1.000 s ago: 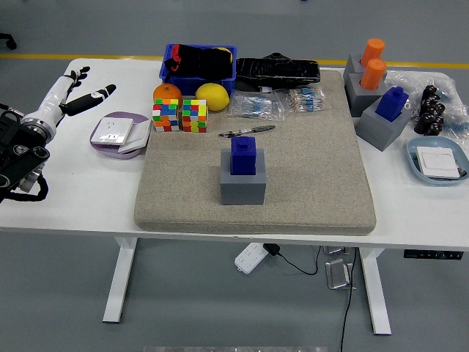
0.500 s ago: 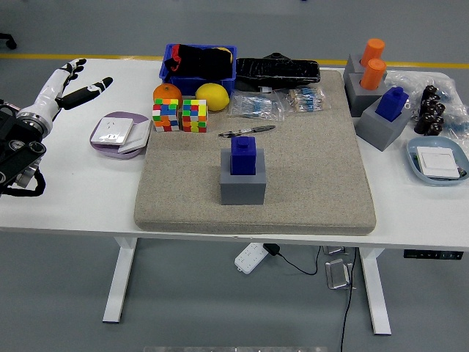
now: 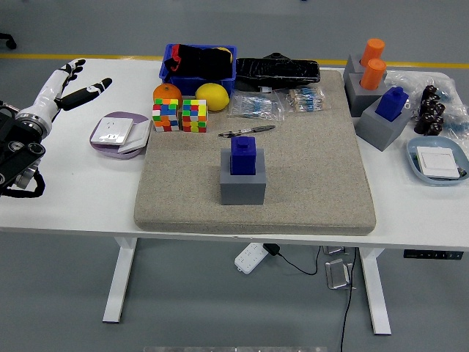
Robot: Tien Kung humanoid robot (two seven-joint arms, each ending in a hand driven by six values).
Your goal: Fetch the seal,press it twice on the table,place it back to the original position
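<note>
While left robot hand [image 3: 67, 84] spread, seal [image 3: 242, 155] unobstructed

We see a white rectangular bench [image 3: 73, 198] on white legs. A large beige felt mat [image 3: 293, 183] lies on its middle. Left of the mat sits a lilac round dish [image 3: 102, 141]; behind the mat a blue plastic bin [image 3: 198, 70] and a black plastic bag [image 3: 277, 70]. At the right end rest a grey block holder [image 3: 377, 128], some clear wrapping [image 3: 447, 95], and a pale blue oval tray [image 3: 418, 158].
</note>
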